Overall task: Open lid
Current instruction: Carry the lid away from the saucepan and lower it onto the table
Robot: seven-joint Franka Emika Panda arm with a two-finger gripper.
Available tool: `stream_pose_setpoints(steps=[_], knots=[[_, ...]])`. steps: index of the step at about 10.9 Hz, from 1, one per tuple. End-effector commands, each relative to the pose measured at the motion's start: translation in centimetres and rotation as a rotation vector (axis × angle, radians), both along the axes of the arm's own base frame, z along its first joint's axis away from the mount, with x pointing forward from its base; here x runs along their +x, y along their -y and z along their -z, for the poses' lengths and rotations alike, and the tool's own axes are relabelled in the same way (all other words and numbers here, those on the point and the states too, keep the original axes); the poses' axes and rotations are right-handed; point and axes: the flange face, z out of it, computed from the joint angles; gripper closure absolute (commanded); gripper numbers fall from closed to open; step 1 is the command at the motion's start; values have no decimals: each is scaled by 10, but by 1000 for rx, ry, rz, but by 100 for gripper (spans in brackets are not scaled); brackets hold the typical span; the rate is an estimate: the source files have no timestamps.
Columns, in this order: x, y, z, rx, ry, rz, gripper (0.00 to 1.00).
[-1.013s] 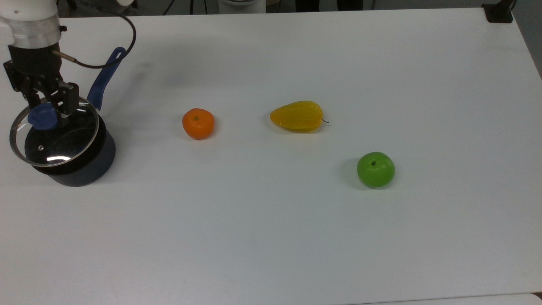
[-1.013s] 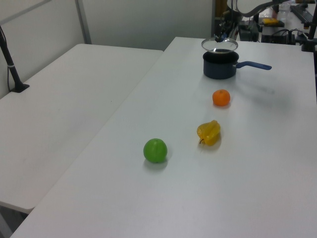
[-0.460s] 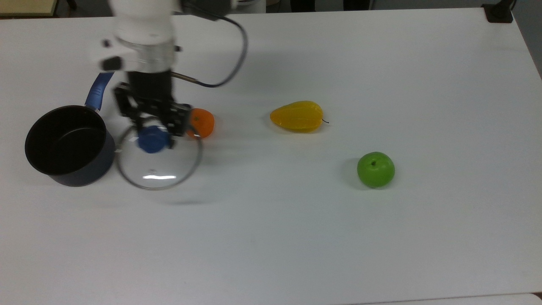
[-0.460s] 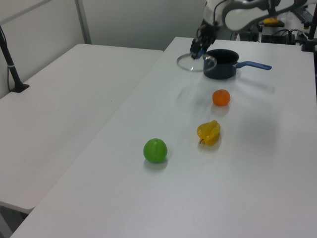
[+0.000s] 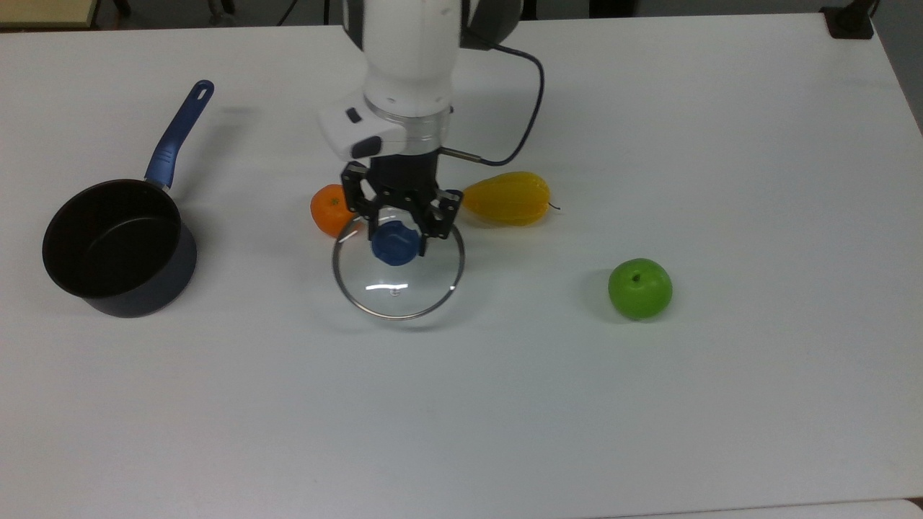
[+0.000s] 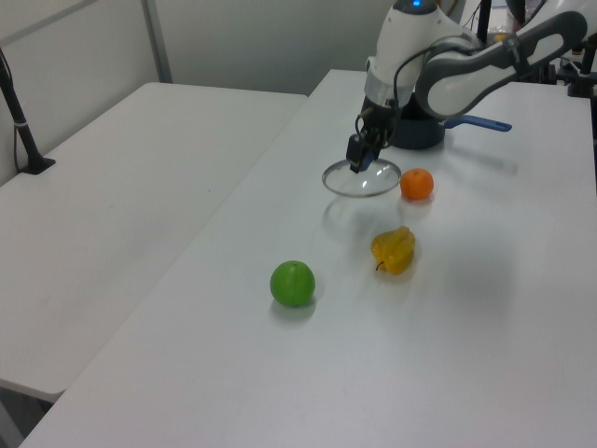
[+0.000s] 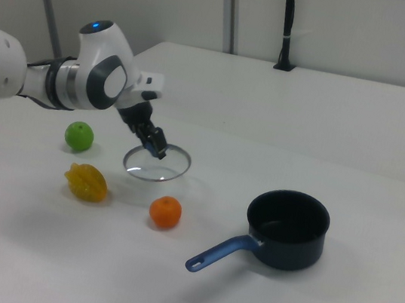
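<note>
The gripper (image 5: 398, 229) is clamped on the blue knob (image 5: 394, 244) of the lid (image 5: 398, 274), one finger on each side of it, so the lid hangs directly beneath the hand. From the shadow under it in the left view, the lid appears to be held clear of the table (image 5: 649, 432), roughly level or tipped slightly.

Taking the saucepan (image 5: 119, 249) as landmark, the lid is well apart from it, toward the top view's right, with the orange (image 5: 328, 209) between the two and just beside the lid's rim. The yellow fruit (image 5: 508, 197) lies near the lid on its far side from the saucepan, and the green apple (image 5: 639, 288) further off still. The saucepan stands open and empty.

The lid is a round disc of clear glass with a thin metal rim and a small steam hole (image 5: 394, 293); being round, it has no long axis. Any lowering would likely go straight down onto bare table.
</note>
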Motion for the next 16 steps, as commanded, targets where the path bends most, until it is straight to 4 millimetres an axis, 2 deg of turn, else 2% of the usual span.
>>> stream_pose_setpoints(steps=[1, 3, 8, 9, 10, 11, 12, 14, 15, 16], knots=[[1, -25, 22, 4, 27, -29, 58], [6, -30, 43, 13, 42, -34, 58], [10, -49, 69, -10, 73, -105, 56], [10, -50, 71, -14, 70, -110, 48], [10, -51, 71, -15, 71, -112, 46], [11, -50, 68, -13, 75, -106, 18], [11, -51, 69, -10, 74, -101, 0], [10, -51, 64, -12, 74, -98, 0], [10, -46, 54, -16, 75, -89, 0], [6, -41, 31, -28, 64, -77, 0]])
